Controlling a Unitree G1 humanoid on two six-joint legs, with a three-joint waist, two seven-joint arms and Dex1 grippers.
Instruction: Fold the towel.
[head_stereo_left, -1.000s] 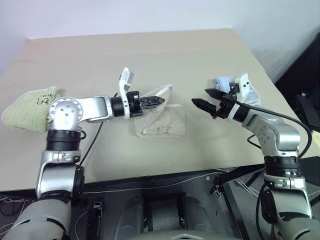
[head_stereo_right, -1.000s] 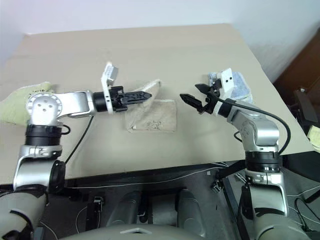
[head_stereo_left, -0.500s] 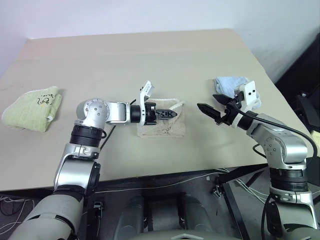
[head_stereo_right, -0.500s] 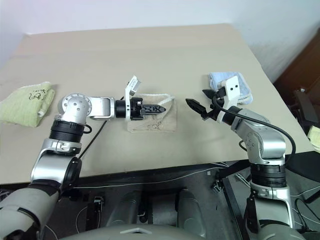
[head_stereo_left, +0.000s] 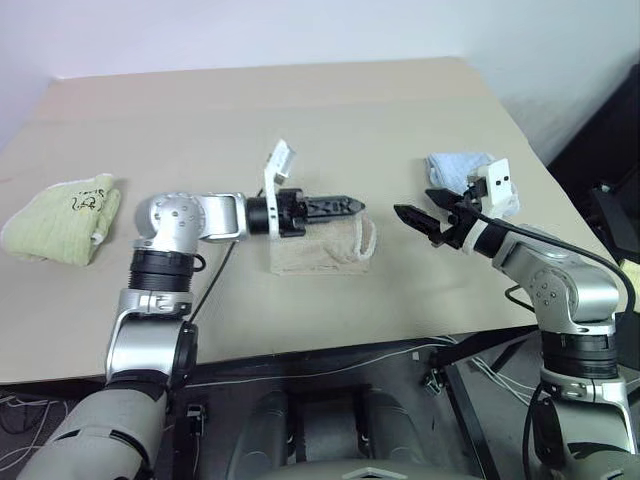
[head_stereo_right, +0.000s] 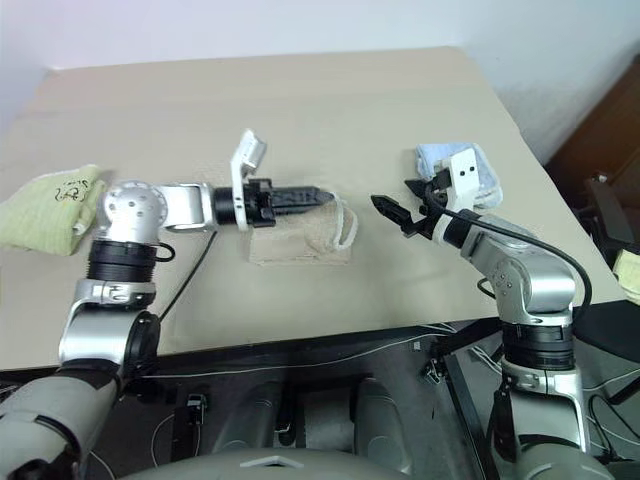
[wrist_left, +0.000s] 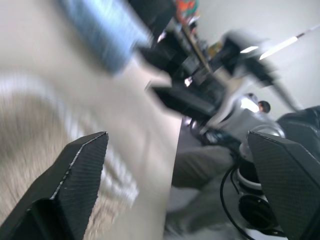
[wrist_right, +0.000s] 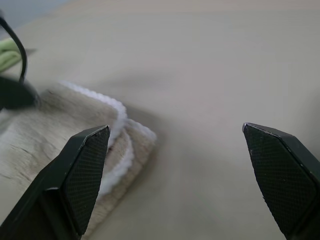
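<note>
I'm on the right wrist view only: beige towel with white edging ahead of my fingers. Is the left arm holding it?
Observer: No. The left gripper hovers over the towel with its jaws open, nothing between them.
Operator: Is the towel folded?
Observer: It lies as a compact folded rectangle on the table, white corded edge curling at the end nearer the right gripper.
Operator: Anything else on the table?
Observer: A light green towel lies near the table's left edge, and a light blue towel lies behind your right gripper.
</note>
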